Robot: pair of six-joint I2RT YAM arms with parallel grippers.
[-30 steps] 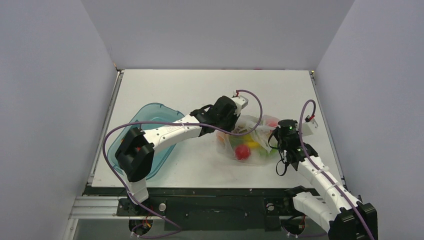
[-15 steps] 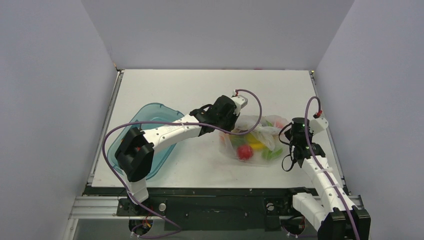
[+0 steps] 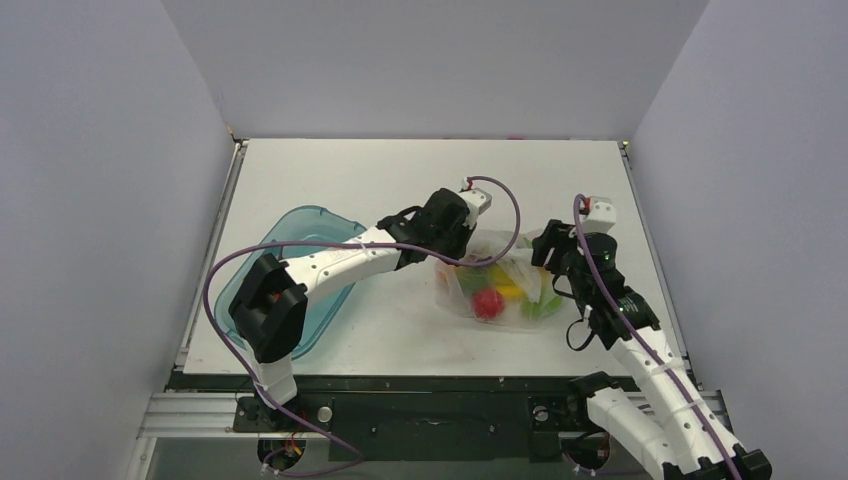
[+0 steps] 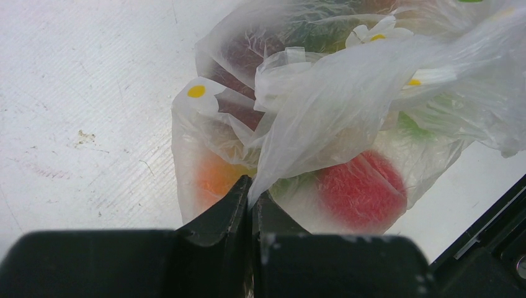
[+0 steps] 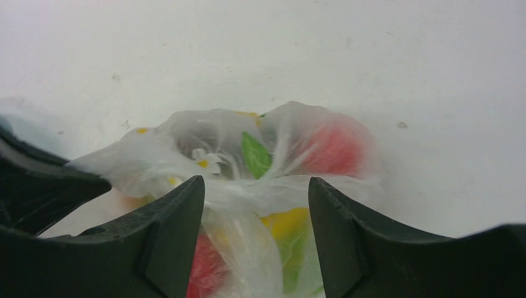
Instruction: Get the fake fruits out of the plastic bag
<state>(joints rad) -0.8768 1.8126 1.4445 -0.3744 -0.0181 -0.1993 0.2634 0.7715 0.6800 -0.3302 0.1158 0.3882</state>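
Opening the plastic bag [image 3: 500,288] was the step in hand, judging by the layout. It lay on the table [image 3: 330,170] right of centre with the fake fruits [image 3: 487,303] inside it, and no fruit showed outside.

The left gripper [image 4: 251,202] was clamped on a fold of the bag's film at its left side, the jaws pressed together with the thin plastic drawn up between them. A red fruit and an orange one showed through the film just beyond the fingertips.

The right gripper [image 5: 255,186] was released, its jaws standing wide on either side of a twisted band of film. Whether they touched it could not be told.

The next move probably called for the right jaws to close on that band and draw it away from the left grip, so the mouth would spread without tearing the film.

The left arm reached diagonally from its base past the teal tray [image 3: 300,225], its wrist bent down at the bag. The right arm rose from the near right corner, its wrist tipped inward over the bag's right edge.
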